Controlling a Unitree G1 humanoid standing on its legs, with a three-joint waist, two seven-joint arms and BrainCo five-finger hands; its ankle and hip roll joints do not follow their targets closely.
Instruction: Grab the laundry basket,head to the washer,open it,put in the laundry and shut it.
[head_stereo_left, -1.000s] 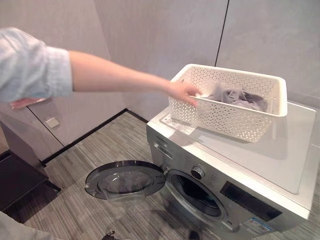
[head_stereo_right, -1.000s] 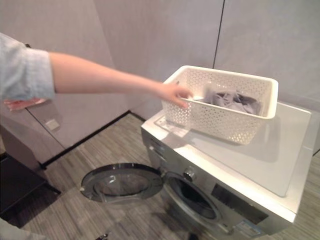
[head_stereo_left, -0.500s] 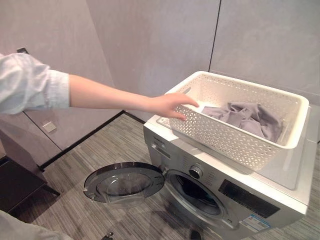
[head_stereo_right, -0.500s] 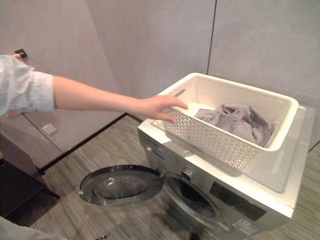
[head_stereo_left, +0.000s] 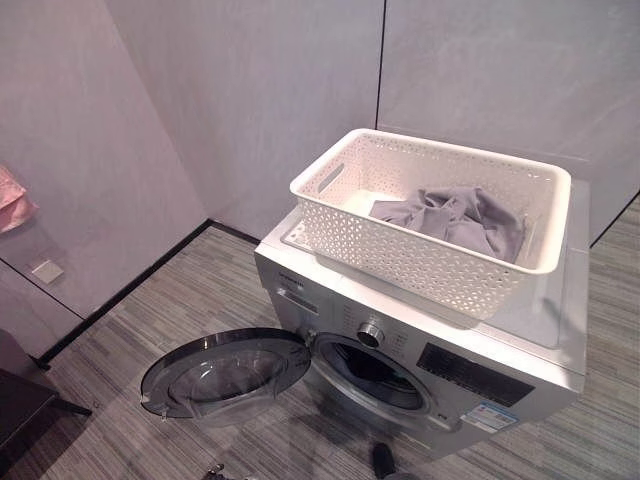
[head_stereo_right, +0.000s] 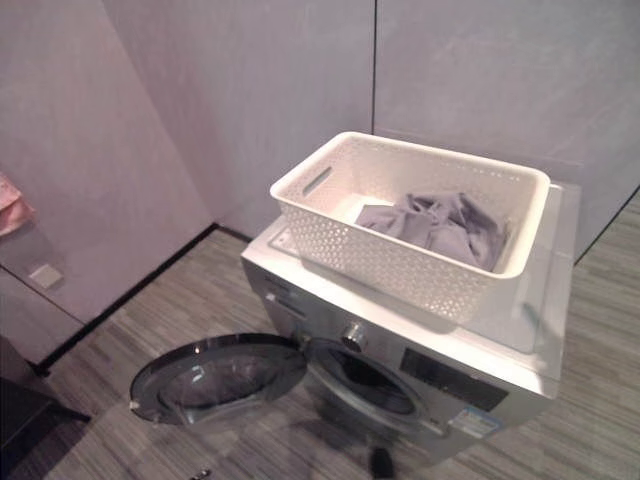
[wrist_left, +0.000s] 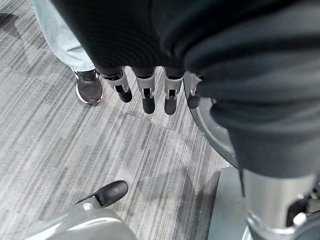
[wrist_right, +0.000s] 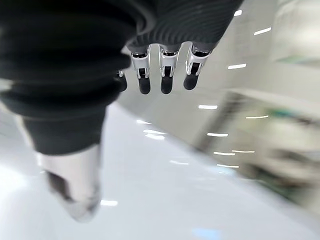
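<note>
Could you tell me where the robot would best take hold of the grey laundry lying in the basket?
Probably from above, at the raised bunch of folds in the middle of the grey laundry. It lies crumpled in the open-topped white basket on the washer, and the perforated walls block any sideways reach. Both hands hang open: left hand, right hand.

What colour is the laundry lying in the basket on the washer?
Grey. The laundry sits in the white basket, clearest in the left eye view.

White perforated basket (head_stereo_left: 430, 250), grey laundry (head_stereo_left: 455, 215)
</note>
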